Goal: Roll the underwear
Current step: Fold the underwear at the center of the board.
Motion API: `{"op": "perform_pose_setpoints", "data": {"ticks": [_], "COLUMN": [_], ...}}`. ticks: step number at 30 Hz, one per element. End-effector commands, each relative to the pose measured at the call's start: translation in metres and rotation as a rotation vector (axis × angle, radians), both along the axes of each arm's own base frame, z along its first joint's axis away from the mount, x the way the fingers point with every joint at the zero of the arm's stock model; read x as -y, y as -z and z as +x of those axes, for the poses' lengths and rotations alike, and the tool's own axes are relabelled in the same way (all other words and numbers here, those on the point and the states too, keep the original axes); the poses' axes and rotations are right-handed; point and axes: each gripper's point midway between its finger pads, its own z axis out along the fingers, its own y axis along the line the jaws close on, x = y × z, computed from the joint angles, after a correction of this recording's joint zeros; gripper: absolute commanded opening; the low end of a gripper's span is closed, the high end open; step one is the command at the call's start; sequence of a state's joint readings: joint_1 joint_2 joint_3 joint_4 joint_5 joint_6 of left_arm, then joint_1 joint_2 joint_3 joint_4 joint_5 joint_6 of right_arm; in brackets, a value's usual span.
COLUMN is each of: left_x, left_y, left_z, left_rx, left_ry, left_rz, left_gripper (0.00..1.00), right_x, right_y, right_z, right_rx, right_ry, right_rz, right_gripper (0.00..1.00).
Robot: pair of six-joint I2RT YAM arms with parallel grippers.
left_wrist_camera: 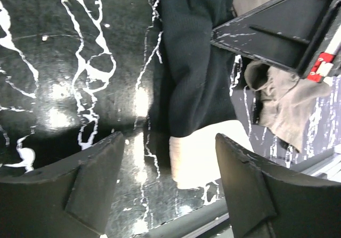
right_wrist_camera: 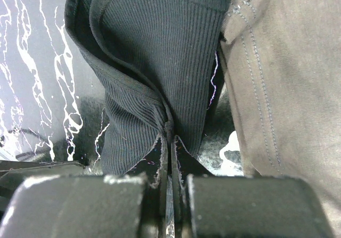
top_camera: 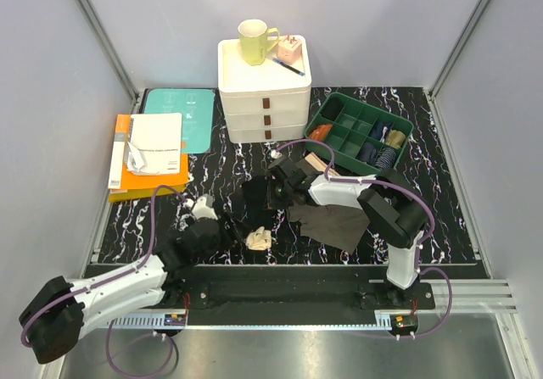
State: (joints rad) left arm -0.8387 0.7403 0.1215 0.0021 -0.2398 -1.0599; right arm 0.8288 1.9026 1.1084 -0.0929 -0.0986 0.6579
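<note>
The black underwear (top_camera: 253,203) lies bunched at the table's middle, with its beige waistband (top_camera: 259,240) toward the near edge. My right gripper (top_camera: 271,191) is shut on its far end, and ribbed black cloth (right_wrist_camera: 160,62) is pinched between the closed jaws (right_wrist_camera: 169,131). My left gripper (top_camera: 226,231) is open just left of the waistband, which lies between its fingers (left_wrist_camera: 202,155) on the table. The olive-brown underwear (top_camera: 333,222) lies flat to the right, under the right arm. It also shows in the left wrist view (left_wrist_camera: 290,107) and in the right wrist view (right_wrist_camera: 290,78).
A white drawer unit (top_camera: 265,108) with a yellow-green mug (top_camera: 253,41) stands at the back. A green divided tray (top_camera: 358,133) with sock bundles is at the back right. Books and papers (top_camera: 151,152) lie at the left. The table's front rail (left_wrist_camera: 224,216) is close.
</note>
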Motion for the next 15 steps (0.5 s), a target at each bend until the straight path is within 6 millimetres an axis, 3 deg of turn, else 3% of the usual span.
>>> {"op": "perform_pose_setpoints", "data": {"ticks": [1, 15], "left_x": [0.008, 0.016], "left_y": [-0.005, 0.012], "left_z": [0.004, -0.006], "left_rx": [0.024, -0.048], "left_ry": [0.002, 0.036], "left_rz": [-0.058, -0.073], "left_gripper": [0.76, 0.71], "right_x": [0.002, 0.001], "right_y": [0.006, 0.007], "right_z": [0.004, 0.004], "right_rx": [-0.004, -0.009], "right_ry": [0.016, 0.019], "right_rz": [0.003, 0.003], "right_gripper": [0.00, 0.00]}}
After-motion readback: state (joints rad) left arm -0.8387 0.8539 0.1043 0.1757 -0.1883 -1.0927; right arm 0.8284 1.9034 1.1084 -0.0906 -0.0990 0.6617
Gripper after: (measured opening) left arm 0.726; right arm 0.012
